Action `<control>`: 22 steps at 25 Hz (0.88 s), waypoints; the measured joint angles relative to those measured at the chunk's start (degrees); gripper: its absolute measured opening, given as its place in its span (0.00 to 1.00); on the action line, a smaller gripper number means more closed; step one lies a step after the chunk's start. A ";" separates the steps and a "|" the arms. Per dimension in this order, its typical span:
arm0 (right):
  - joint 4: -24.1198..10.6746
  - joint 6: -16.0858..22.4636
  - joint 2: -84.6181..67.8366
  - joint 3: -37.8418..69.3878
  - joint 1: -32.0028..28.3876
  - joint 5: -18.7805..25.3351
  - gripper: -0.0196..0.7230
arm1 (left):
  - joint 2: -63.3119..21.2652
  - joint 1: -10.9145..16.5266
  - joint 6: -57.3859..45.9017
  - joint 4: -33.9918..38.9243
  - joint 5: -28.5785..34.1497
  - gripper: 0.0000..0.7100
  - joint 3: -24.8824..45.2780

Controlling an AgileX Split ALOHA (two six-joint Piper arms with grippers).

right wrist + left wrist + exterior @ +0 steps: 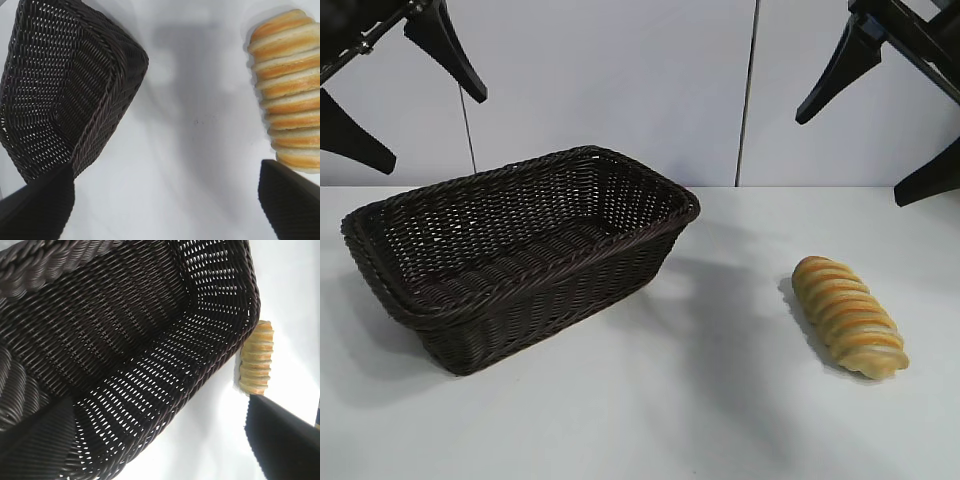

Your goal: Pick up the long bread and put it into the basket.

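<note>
Currently the bread (849,315) lies on the white desk (720,400), well apart from the basket (520,262), off the basket's short end on the side of the right arm. The basket is empty, so the pick has not yet begun.

Both hands hang raised above the desk. The left hand (405,95) is above the basket's far end from the bread; its fingers are spread wide and hold nothing. The right hand (880,130) is on the bread's side of the basket, above and behind the loaf; its fingers are likewise spread wide and hold nothing.

The right hand is judged the nearer to the bread, with the basket standing between the loaf and the left hand. The bread's long axis runs from its rear end, nearer the basket, obliquely forward and away from the basket. A grasp across the ridged short width, near mid-length, appears best, so the right hand must probably lower and align with that axis.
</note>
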 joint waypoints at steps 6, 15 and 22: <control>0.00 0.00 0.00 0.00 0.00 0.00 0.96 | 0.00 0.00 -0.05 0.00 -2.28 0.94 0.00; 0.00 -0.19 0.00 0.00 0.00 0.00 0.96 | -0.42 -0.28 -11.87 11.85 -1.04 0.94 1.09; 0.00 -0.19 0.00 0.00 0.00 0.21 0.96 | -0.34 -1.72 -18.09 16.50 -6.86 0.94 9.84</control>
